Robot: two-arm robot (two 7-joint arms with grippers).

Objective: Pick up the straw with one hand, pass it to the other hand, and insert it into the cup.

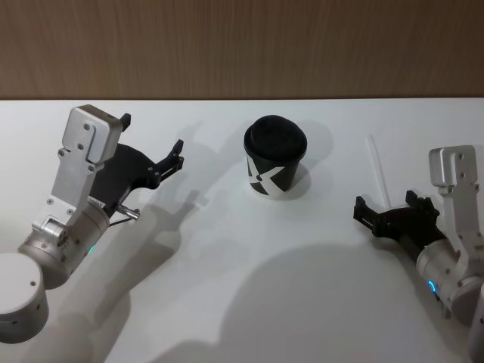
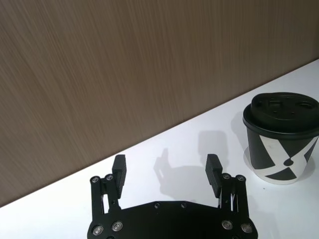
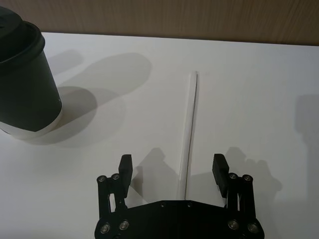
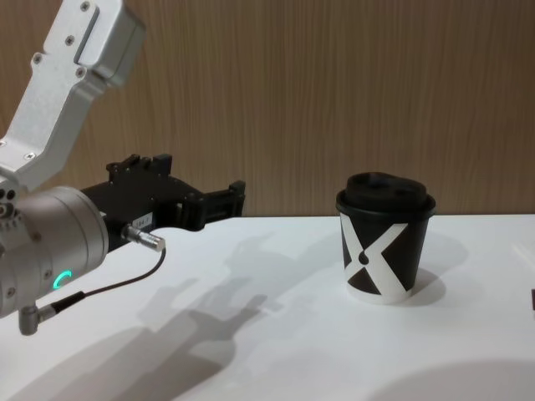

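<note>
The white straw (image 1: 378, 172) lies flat on the table at the right, running front to back. My right gripper (image 1: 386, 203) hangs open over its near end. In the right wrist view the straw (image 3: 189, 124) runs between the two spread fingers (image 3: 219, 168) of that gripper (image 3: 172, 167), untouched. The black cup (image 1: 274, 162) with the white X and domed lid stands upright at the table's middle. Left of it my left gripper (image 1: 151, 136) is raised and open, holding nothing. The cup (image 2: 281, 139) shows off to one side of the left gripper (image 2: 166, 167).
The white table (image 1: 227, 287) ends at a wooden wall (image 1: 242, 45) behind the cup. A thin black cable (image 4: 100, 288) loops under my left wrist. From the chest, the cup (image 4: 384, 246) stands well right of the left gripper (image 4: 201, 180).
</note>
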